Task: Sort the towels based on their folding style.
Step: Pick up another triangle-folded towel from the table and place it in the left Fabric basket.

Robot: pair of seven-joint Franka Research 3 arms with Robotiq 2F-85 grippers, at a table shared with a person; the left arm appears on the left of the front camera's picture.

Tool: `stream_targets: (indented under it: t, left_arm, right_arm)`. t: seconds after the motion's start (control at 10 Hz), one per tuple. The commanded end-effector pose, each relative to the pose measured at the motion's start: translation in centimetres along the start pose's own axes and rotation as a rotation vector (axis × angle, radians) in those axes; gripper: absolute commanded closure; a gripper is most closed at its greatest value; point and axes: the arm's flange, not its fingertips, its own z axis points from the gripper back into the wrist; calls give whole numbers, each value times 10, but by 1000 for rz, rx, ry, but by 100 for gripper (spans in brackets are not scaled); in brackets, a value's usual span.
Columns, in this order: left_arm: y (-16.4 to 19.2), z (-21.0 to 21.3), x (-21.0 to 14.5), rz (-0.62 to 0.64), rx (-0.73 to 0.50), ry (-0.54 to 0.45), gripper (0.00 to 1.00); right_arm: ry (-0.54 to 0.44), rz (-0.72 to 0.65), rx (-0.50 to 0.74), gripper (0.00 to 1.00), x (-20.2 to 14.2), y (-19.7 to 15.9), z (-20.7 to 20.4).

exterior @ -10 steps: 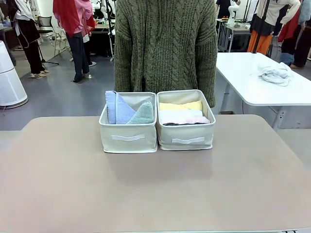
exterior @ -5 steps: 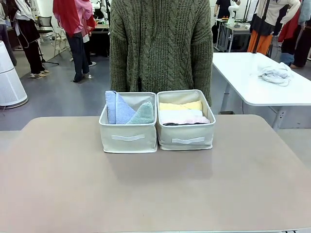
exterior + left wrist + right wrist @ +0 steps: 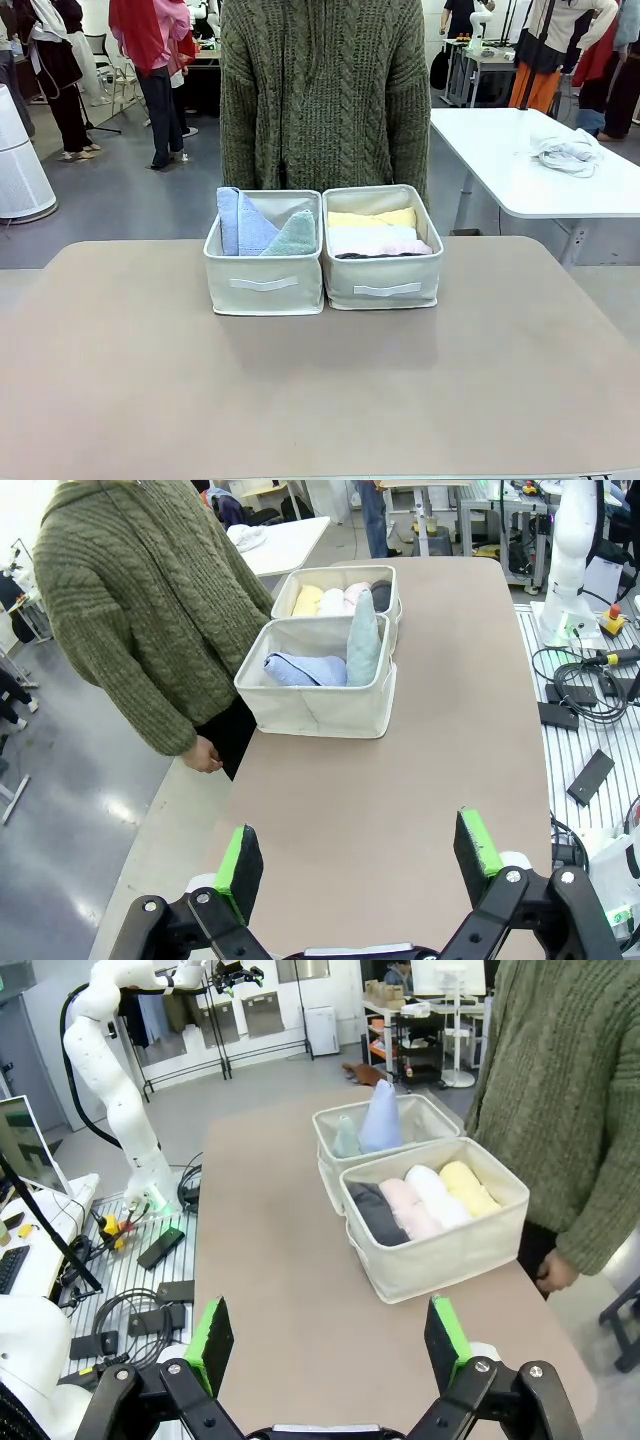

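Two beige bins stand side by side at the table's far middle. The left bin (image 3: 263, 285) holds a periwinkle blue triangle-folded towel (image 3: 240, 222) and a pale teal one (image 3: 293, 236). In the right bin (image 3: 385, 290) lie rolled towels: yellow (image 3: 372, 218), white (image 3: 372, 233), pale pink (image 3: 380, 246) and dark grey (image 3: 370, 255). My left gripper (image 3: 360, 860) hovers open over the bare table, well short of the bins. My right gripper (image 3: 328, 1335) is open too, with the rolled towels' bin (image 3: 440, 1258) ahead of it.
A person in a green knitted sweater (image 3: 320, 90) stands right behind the bins, hands down at the sides (image 3: 208, 755). A white side table (image 3: 540, 190) at the right carries a white-grey cloth bundle (image 3: 565, 150). Cables and boxes lie beside the arm bases (image 3: 585, 695).
The person has shifted slightly to the picture's left. The bins and towels have not moved.
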Motion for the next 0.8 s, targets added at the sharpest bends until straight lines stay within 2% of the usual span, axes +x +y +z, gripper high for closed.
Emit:
stream_targets:
  t: [0.0,0.7]
  left_arm:
    - [-1,1,2,-7,4,-9,0]
    - [-1,1,2,-7,4,-9,0]
  right_arm:
    - [-15,1,6,0,-2,2,-1]
    - [-15,1,6,0,-2,2,-1]
